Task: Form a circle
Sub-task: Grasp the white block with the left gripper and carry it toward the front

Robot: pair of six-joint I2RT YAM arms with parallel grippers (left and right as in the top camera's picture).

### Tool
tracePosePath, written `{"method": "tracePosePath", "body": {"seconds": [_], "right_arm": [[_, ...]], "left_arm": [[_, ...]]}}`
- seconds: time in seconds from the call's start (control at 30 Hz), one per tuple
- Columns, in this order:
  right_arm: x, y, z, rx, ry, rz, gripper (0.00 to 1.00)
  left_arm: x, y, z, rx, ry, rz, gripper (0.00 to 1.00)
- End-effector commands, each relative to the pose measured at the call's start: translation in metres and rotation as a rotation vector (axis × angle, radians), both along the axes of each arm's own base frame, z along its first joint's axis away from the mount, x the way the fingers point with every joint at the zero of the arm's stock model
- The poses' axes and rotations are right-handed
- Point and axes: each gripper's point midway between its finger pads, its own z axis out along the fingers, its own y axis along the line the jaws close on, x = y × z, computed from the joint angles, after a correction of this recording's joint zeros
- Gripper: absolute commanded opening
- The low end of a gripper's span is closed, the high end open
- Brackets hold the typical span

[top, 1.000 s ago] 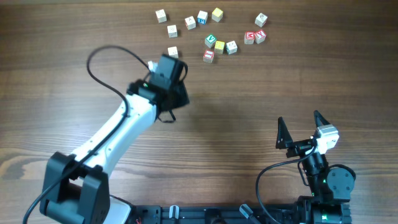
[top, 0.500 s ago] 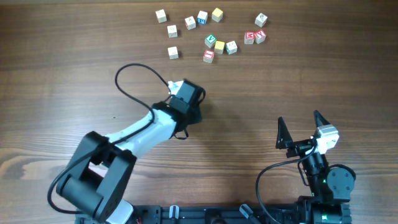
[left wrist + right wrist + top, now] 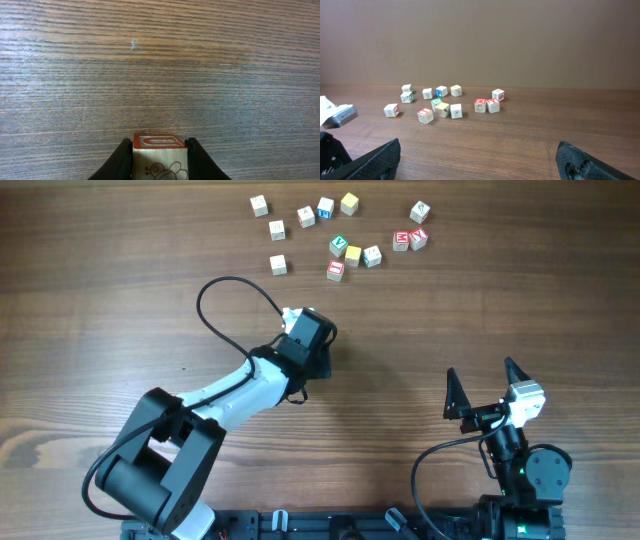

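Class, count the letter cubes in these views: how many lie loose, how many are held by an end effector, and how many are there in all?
Loose cubes: 13
Held cube, in the left end effector: 1
Total: 14

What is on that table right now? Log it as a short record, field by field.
left gripper: shut on a red-edged block, away from the other blocks
right gripper: open, holding nothing, close to its own base
loose blocks: thirteen, scattered at the far side of the table
task state: no ring of blocks laid out yet
held block height: cannot tell whether it touches the wood
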Motion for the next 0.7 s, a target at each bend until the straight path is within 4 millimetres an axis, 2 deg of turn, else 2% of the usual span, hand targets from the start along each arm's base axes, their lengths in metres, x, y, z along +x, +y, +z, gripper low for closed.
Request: {"method": "tracePosePath", "body": {"seconds": [0.0, 0.2, 0.33, 0.47, 0.67], "right_arm": [[0.000, -0.001, 0.002, -0.003, -0.011, -0.007, 1.00], [0.000, -0.001, 0.002, -0.003, -0.011, -0.007, 1.00], [0.000, -0.001, 0.002, -0.003, -0.011, -0.007, 1.00], [0.000, -0.001, 0.002, -0.003, -0.011, -0.007, 1.00], [0.000, -0.001, 0.002, -0.003, -0.012, -0.007, 1.00]], "left_arm": [[-0.004, -0.004, -0.008, 0.009, 0.011, -0.046, 0.15], [0.000, -0.005, -0.006, 0.001, -0.004, -0.045, 0.15], [0.021, 0.004, 0.003, -0.010, -0.073, 0.010, 0.20], [0.035, 0.014, 0.008, -0.023, -0.109, 0.053, 0.18], [0.035, 0.028, 0.003, 0.004, -0.085, 0.076, 0.19]]}}
